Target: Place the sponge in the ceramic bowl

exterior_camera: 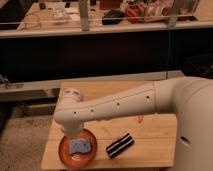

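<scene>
The blue sponge (80,146) lies inside the orange-red ceramic bowl (66,156) at the front left of the wooden table (155,142). My white arm reaches across from the right and bends down over the bowl. The gripper (74,135) hangs at the arm's end above the middle of the bowl, right over the sponge and mostly hidden by the wrist.
A black-and-white striped block (120,146) lies on the table right of the bowl. A small red mark (140,119) shows near the arm. The robot's white body (192,130) fills the right side. A dark counter and railing stand behind the table.
</scene>
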You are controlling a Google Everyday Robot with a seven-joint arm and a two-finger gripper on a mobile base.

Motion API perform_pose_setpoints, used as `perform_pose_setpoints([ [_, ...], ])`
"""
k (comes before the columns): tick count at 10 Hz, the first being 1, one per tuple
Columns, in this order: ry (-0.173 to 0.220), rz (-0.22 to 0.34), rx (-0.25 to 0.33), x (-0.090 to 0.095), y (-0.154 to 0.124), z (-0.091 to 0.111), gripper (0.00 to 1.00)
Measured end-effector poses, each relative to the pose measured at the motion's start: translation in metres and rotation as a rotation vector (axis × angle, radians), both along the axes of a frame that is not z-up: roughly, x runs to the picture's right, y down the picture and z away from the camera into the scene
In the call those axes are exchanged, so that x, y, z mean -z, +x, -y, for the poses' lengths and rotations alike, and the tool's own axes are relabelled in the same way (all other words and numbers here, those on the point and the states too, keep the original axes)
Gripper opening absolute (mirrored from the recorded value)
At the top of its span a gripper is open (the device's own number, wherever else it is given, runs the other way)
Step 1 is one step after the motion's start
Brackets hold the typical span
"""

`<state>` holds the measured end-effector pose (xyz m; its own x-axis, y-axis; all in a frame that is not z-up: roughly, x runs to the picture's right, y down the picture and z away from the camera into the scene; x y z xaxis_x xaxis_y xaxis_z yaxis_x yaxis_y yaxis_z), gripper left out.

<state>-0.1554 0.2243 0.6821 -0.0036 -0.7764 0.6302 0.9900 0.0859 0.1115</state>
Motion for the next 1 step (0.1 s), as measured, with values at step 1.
perform_pose_setpoints([
  [1,0.0,0.0,0.0,0.0,0.0,0.0,0.25],
])
